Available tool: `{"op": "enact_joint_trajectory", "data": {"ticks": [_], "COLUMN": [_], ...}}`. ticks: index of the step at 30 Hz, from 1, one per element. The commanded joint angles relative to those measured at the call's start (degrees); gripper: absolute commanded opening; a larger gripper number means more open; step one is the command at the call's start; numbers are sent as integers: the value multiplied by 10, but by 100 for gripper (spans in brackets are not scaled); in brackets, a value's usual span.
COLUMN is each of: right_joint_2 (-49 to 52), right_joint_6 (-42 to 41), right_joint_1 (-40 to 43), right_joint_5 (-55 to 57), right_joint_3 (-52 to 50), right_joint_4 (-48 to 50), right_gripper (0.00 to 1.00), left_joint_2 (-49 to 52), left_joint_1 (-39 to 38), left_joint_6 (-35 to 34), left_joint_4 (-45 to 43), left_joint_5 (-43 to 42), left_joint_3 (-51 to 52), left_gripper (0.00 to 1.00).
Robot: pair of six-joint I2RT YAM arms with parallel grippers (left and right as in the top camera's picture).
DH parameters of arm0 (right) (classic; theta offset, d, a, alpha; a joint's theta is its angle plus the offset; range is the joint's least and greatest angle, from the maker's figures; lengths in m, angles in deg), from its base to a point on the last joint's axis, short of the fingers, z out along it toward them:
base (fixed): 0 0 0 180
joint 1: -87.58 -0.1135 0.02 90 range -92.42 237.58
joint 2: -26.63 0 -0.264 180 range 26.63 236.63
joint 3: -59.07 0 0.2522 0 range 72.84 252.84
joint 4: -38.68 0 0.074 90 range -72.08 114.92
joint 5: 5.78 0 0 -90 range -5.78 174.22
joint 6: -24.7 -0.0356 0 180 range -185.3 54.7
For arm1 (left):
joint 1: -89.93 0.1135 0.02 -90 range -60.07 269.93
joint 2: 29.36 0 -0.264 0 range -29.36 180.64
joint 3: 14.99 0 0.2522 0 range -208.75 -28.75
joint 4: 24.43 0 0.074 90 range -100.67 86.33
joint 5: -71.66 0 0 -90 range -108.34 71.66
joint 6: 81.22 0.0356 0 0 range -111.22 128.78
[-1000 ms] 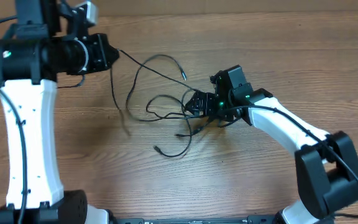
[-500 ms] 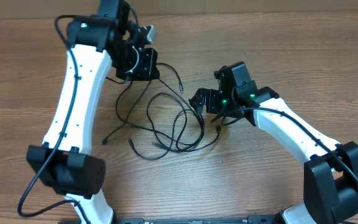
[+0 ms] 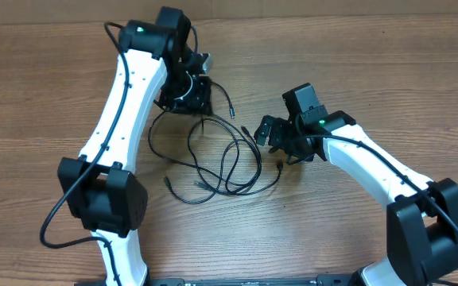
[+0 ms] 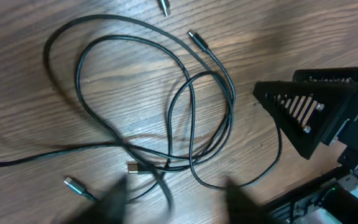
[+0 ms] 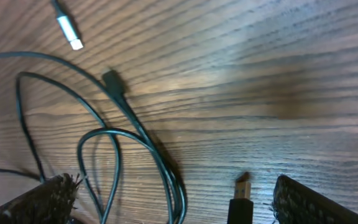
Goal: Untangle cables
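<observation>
Thin black cables [image 3: 227,159] lie in overlapping loops on the wooden table between the two arms. My left gripper [image 3: 191,94] hangs over their far left edge. In the left wrist view its blurred fingers [image 4: 122,198] stand apart, with a cable strand [image 4: 164,186] running between them, and the left gripper [image 4: 178,186] is open. My right gripper [image 3: 267,133] sits at the loops' right side. The right wrist view shows the right gripper [image 5: 174,186] wide open over two strands [image 5: 166,168] and a USB plug [image 5: 241,198].
Loose plug tips lie around: a silvery one [image 5: 67,28], a black one [image 5: 112,79], a gold USB end [image 4: 132,167]. The right gripper's black finger [image 4: 300,112] shows in the left wrist view. Both white arms lean in from the front edge.
The left arm swung from the far left to the cables' far side. The strand it held taut now hangs slack above the table, and its jaws have parted. The right gripper edged right.
</observation>
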Motion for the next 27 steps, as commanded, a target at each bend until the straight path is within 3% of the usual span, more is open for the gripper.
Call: {"op": "enact_joint_trajectory", "data": {"ticks": [1, 12, 14, 17, 23, 27], "right_joint_2": [13, 36, 36, 36, 36, 36], "right_joint_6": [-13, -13, -13, -13, -13, -13], "right_joint_1": [2, 2, 2, 2, 2, 1], "right_joint_5": [20, 24, 24, 24, 17, 16], "right_joint_3": [4, 4, 4, 4, 4, 4], "right_joint_4": [1, 6, 8, 9, 10, 13], "right_gripper": [100, 100, 100, 100, 99, 80], "left_joint_2": [19, 51, 52, 52, 52, 52], "left_joint_1": [-8, -8, -8, -4, 15, 37], "left_joint_6": [4, -2, -3, -49, -106, -145], "left_joint_4": [1, -5, -7, -12, -31, -35], "left_joint_5": [35, 53, 87, 156, 195, 228], "left_joint_3": [2, 2, 2, 2, 2, 2], "left_gripper": [100, 100, 100, 100, 100, 100]}}
